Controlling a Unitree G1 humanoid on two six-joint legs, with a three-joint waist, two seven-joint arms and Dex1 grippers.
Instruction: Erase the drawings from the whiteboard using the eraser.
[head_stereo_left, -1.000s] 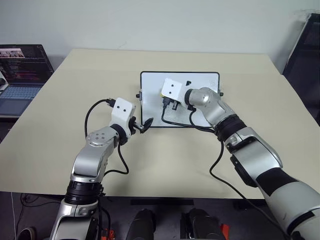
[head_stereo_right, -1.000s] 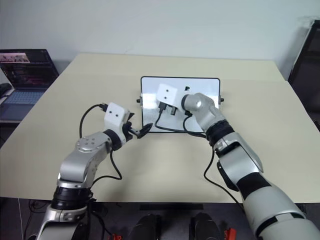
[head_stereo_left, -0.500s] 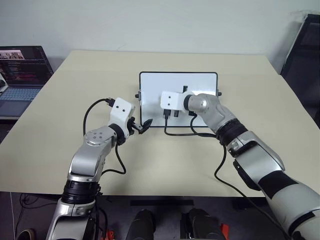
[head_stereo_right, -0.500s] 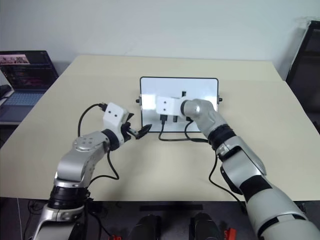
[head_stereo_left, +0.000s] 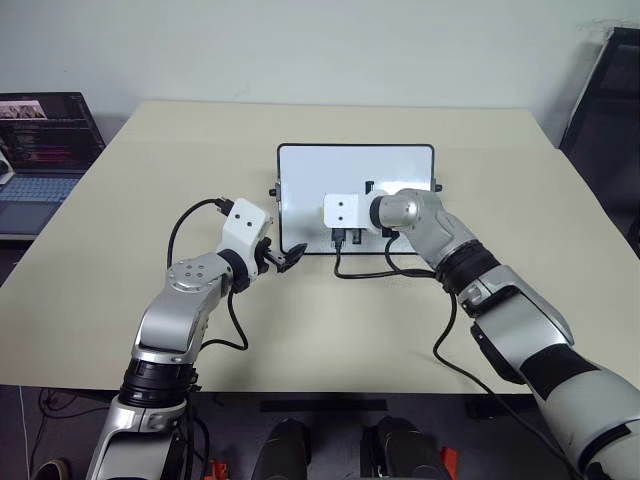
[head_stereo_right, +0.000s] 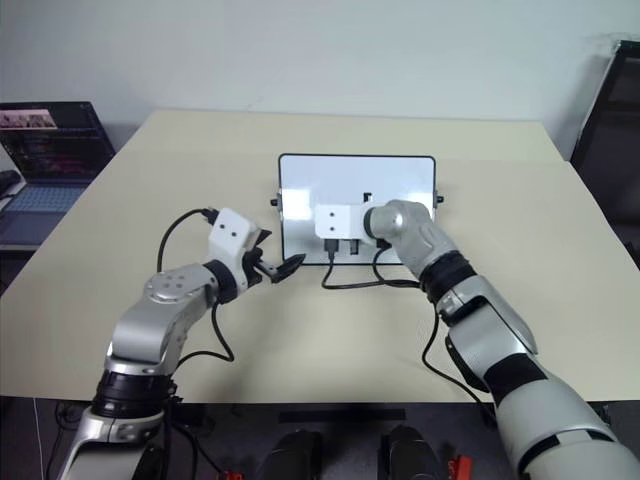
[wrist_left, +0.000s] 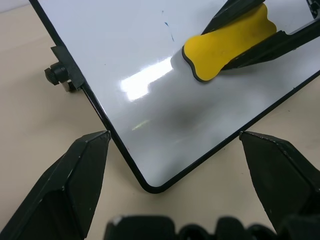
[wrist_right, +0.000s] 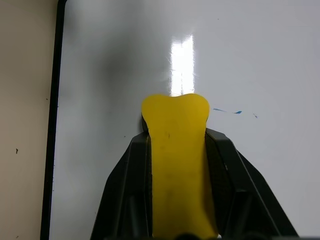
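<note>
Right wrist view: our right gripper (wrist_right: 175, 150) pinches the yellow eraser (wrist_right: 176, 150) against the whiteboard (wrist_right: 125, 60), while in the left wrist view our left gripper's (wrist_left: 175, 142) jaws stand spread at its corner.

Whiteboard (head_stereo_left: 355, 170): glossy white face, thin black frame, black knob on its side. Bright glare streak across the white.

Eraser (wrist_right: 177, 165): plain yellow top, dark edge underneath.

Marks (wrist_right: 227, 111): a few faint blue flecks on the white, at 3 o'clock from the eraser's tip.

Right gripper (wrist_right: 175, 112): black fingers, white box on the wrist, silver arm. Left gripper (wrist_left: 172, 137): same black, white and silver.

Table (head_stereo_left: 150, 160): even pale beige.

Laptop (head_stereo_left: 40, 140): dark screen, lines of coloured text.
</note>
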